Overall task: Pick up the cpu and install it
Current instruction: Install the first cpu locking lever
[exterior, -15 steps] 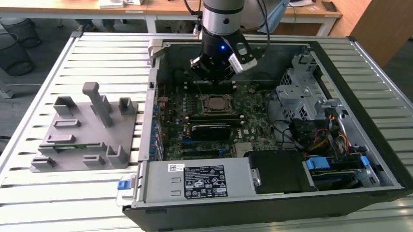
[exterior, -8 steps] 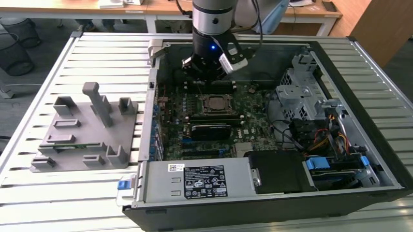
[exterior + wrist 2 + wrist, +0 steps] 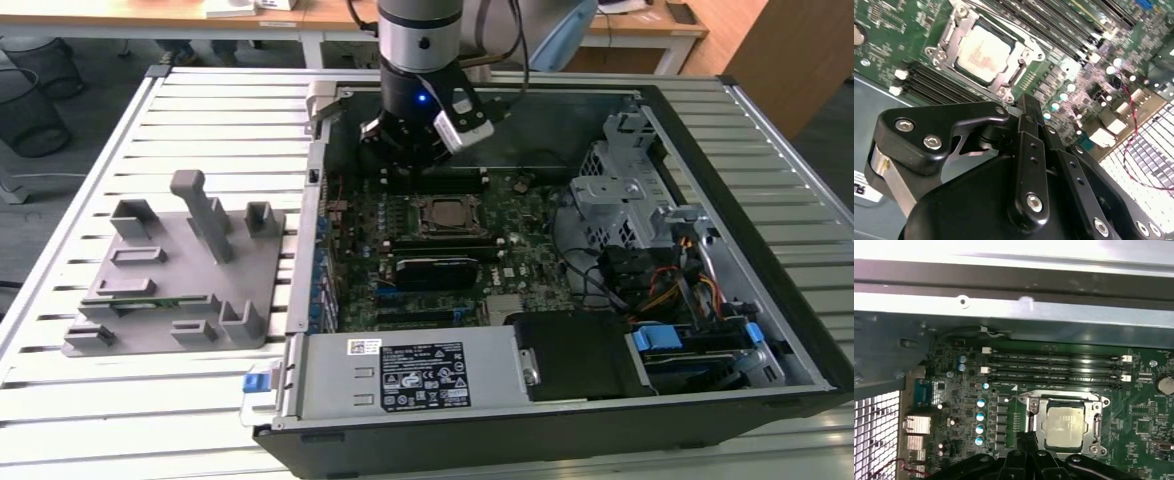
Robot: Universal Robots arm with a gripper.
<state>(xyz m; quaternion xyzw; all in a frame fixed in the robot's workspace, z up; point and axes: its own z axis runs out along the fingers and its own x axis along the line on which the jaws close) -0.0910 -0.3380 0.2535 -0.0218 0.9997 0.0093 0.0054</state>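
Note:
The cpu (image 3: 438, 215) lies flat in the motherboard socket inside the open computer case, silvery top up. It shows in both wrist views (image 3: 984, 50) (image 3: 1065, 426), framed by the metal socket frame (image 3: 1030, 407). My gripper (image 3: 407, 165) hangs above the board just behind the socket, over the memory slots (image 3: 1054, 367). Its black fingers (image 3: 1029, 107) stand pressed together with nothing between them, a short way off the cpu. In the first wrist view the fingertips (image 3: 1029, 437) point at the socket's edge.
The case walls (image 3: 320, 110) ring the board. A drive cage (image 3: 621, 190) and cables (image 3: 667, 290) fill the exterior view's right, and a power supply (image 3: 400, 375) sits in front. A grey fixture tray (image 3: 174, 290) with a green memory stick (image 3: 127, 288) stands outside.

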